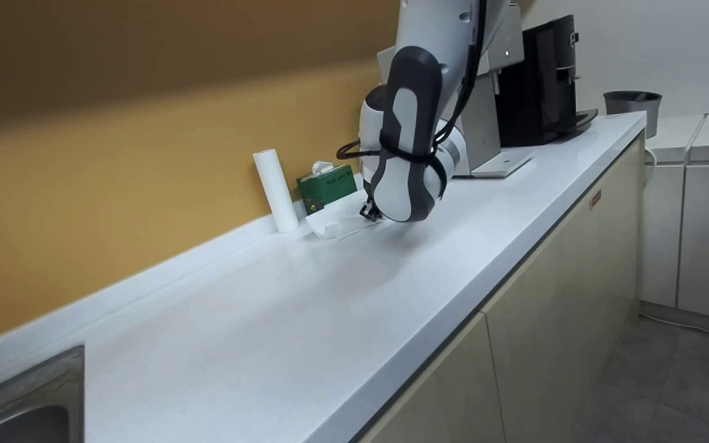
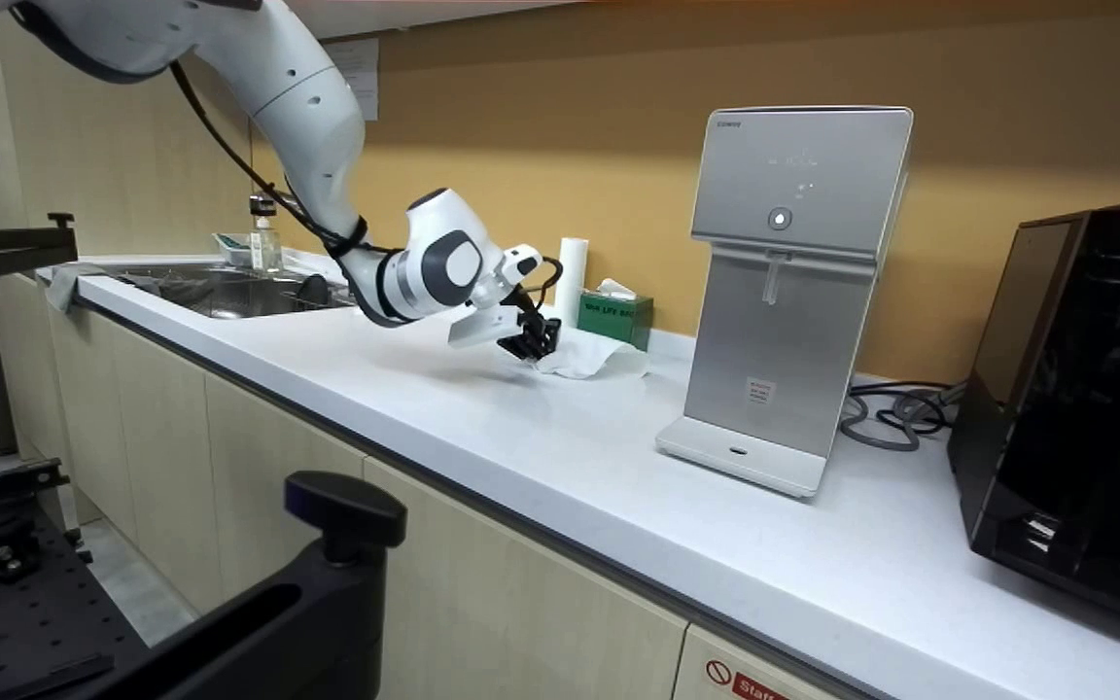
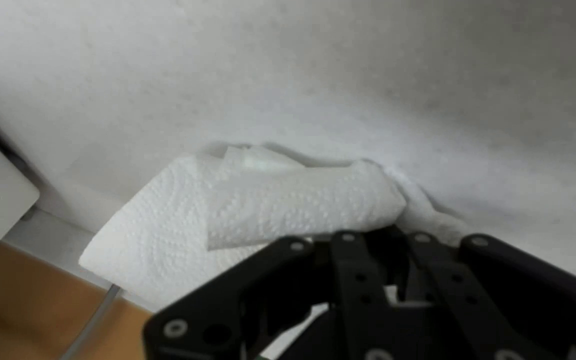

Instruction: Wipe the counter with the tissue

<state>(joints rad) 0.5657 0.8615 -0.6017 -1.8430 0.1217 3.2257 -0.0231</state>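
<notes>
The counter point(image 1: 256, 332) is a long glossy white worktop; it also shows in an exterior view point(image 2: 638, 476) and the wrist view point(image 3: 143, 75). The tissue point(image 1: 335, 223) is a crumpled white paper sheet near the backsplash; it also shows in an exterior view point(image 2: 591, 356). In the wrist view the tissue point(image 3: 163, 225) is folded and embossed, spreading left of the jaws. My gripper point(image 2: 535, 352) is low at the counter, tilted, at the tissue's edge. In the wrist view the gripper point(image 3: 385, 232) has its fingers close together on bunched tissue; the fingertips themselves are hidden.
A white cylinder point(image 1: 276, 191) and a green box point(image 1: 328, 186) stand against the wall, just behind the tissue. A silver water dispenser point(image 2: 793, 292) and a black machine point(image 2: 1075, 389) stand farther along. A sink point(image 1: 77, 394) is set into the opposite end.
</notes>
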